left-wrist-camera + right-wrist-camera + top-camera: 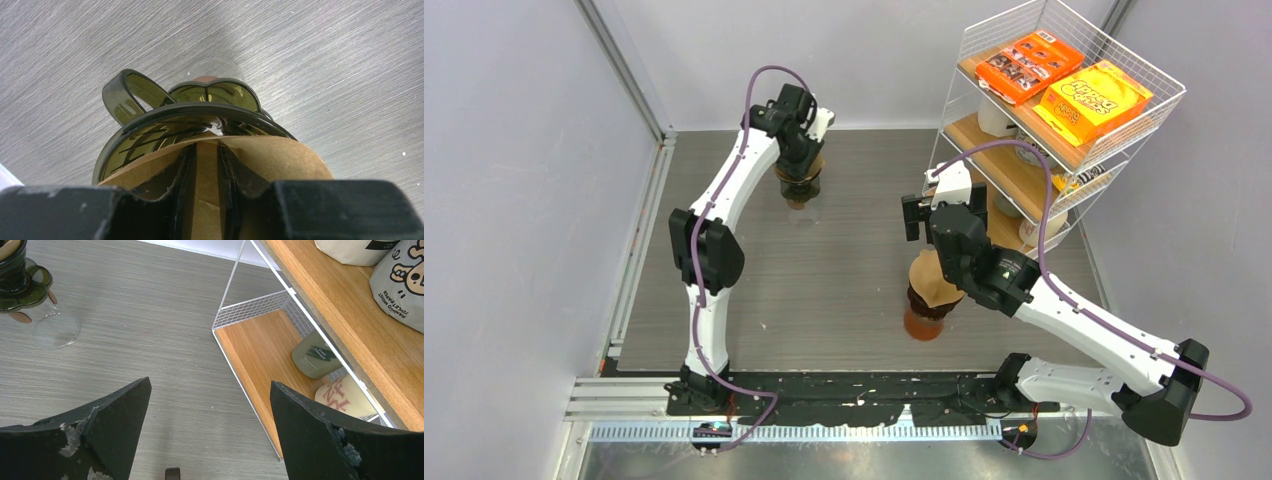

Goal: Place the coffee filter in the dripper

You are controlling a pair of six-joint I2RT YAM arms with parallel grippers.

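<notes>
Left pincer (206,160): pinching the brown paper coffee filter (280,160) by its seam at the mouth of the olive dripper (145,135) on a glass carafe (55,330); seating depth unclear. Right pincer (210,385): spread, empty, near the wire rack (255,309). Risk: released tilted, the filter may spring out or cling to the pincer.

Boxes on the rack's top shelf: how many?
2, both on the top shelf: the orange box at its left, the yellow box beside it to the right. None looks hidden.
</notes>
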